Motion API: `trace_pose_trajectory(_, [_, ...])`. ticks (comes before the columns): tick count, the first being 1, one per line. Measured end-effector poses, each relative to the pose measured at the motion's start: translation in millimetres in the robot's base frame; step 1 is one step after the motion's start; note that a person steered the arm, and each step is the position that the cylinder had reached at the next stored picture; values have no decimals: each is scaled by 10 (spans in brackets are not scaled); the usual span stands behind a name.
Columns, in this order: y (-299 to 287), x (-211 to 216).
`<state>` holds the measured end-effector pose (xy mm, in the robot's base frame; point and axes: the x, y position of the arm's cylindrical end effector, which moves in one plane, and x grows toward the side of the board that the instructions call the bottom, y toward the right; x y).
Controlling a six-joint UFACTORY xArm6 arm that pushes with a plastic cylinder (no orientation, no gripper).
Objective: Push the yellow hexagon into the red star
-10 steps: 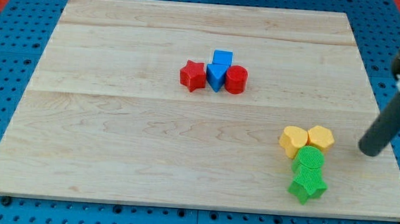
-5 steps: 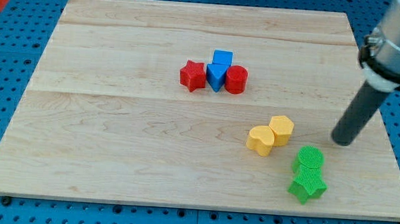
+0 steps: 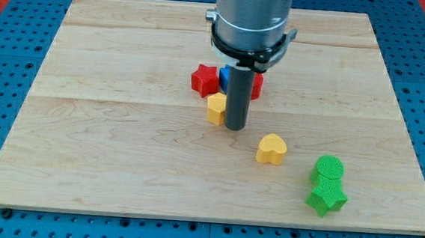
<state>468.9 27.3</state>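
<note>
Yellow hexagon (image 3: 215, 107) sits mid-board, far from every edge, just below the red star (image 3: 204, 80). My tip (image 3: 234, 126), a bare rod, touches its right side.

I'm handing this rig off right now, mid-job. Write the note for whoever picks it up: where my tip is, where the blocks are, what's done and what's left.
Tip: my tip is down on the board, right against the yellow hexagon's right side in the view.
Job blocks: the yellow hexagon sits just below the red star, very close; I cannot tell whether they touch.
Others: the yellow heart lies apart toward the view's lower right; two green blocks lie together on the board near the lower right; a blue block and another red block are mostly hidden behind the rod.
Done: hexagon brought next to the star.
Left: a short push toward the view's top-left to press it firmly in.
</note>
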Motion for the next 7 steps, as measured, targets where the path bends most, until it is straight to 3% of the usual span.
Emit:
trace_pose_trajectory(1, [27,-88])
trace_pose_trajectory(3, [-254,382])
trace_pose_trajectory(4, [-471,136])
trace_pose_trajectory(7, [-156,-228])
